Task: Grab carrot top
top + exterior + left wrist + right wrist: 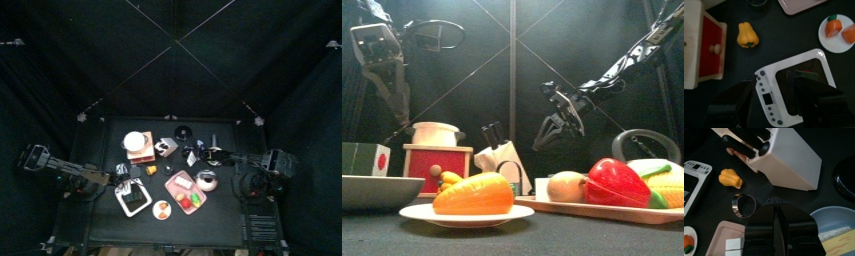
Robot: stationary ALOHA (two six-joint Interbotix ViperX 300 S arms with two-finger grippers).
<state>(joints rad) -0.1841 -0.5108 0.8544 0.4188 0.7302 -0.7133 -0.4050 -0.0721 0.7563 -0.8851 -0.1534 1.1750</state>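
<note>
The carrot (833, 25) lies in two orange pieces on a small white plate (834, 44); the piece with the green top is the one farther from the plate's edge. In the front view the carrot (473, 195) sits near and large on that plate (422, 214). My left gripper (777, 97) hangs open over a white frame-shaped tray (791, 62), well short of the carrot. My right gripper (776, 207) hovers near the knife block (784, 155), jaws closed with nothing between them.
A yellow pepper (746, 34) lies beside a wooden box with a red front (707, 45). A metal ring (744, 205) and a pink tray (731, 240) lie below the right gripper. The front view shows an onion (567, 186) and a red pepper (616, 182).
</note>
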